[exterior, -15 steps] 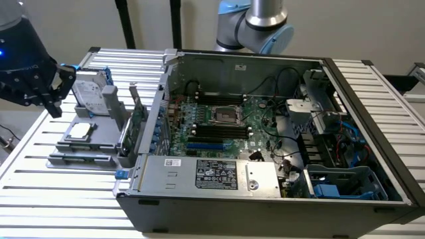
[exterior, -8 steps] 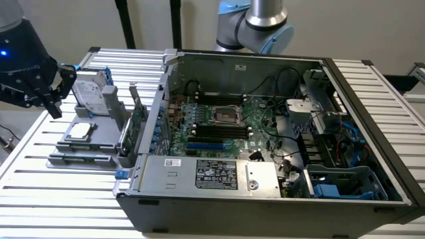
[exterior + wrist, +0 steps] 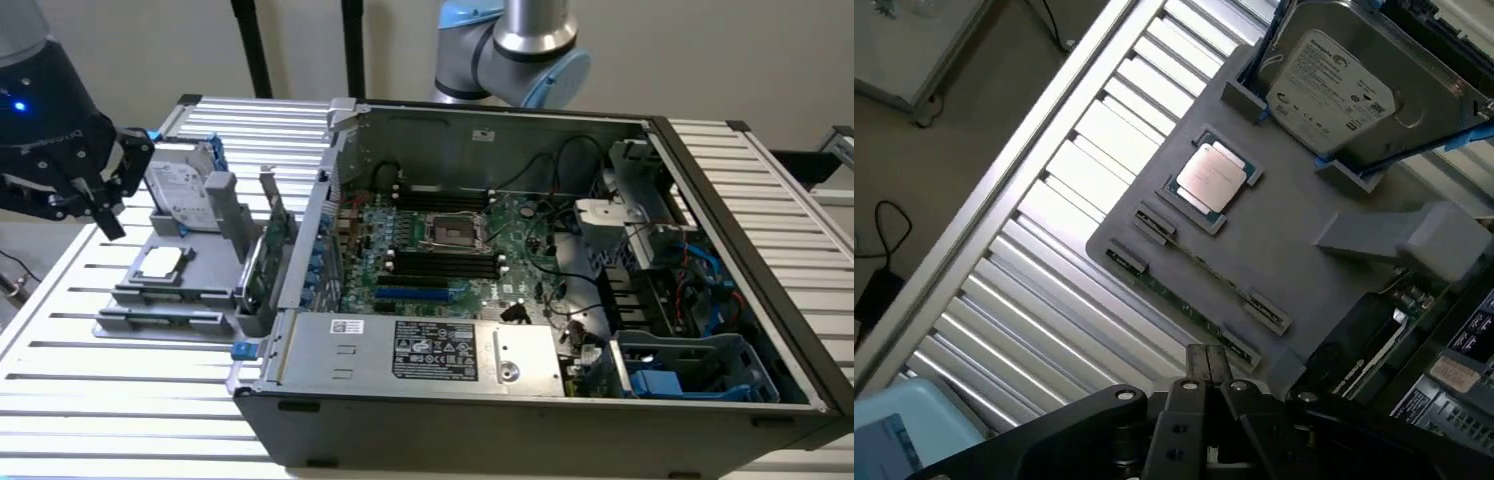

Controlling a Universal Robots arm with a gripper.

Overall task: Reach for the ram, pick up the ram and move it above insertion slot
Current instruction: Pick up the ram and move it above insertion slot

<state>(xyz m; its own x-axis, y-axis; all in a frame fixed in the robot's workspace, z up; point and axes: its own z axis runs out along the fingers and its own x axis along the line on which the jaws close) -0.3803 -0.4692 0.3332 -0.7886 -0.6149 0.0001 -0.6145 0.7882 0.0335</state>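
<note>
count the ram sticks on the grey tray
2. The ram lies along the grey tray's outer edge, close to the gripper. The holder beside it, toward the processor, holds a second stick.

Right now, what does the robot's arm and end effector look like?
The end effector is matte black, with angular linkages and round bolts. Its housing carries a glowing blue light and faint white lettering I can't read. The arm above it is grey.

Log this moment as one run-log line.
phase: reach | black gripper: shut, empty | thin green ram strip: lying in grey tray, untouched | long black insertion slot: no ram above
</note>
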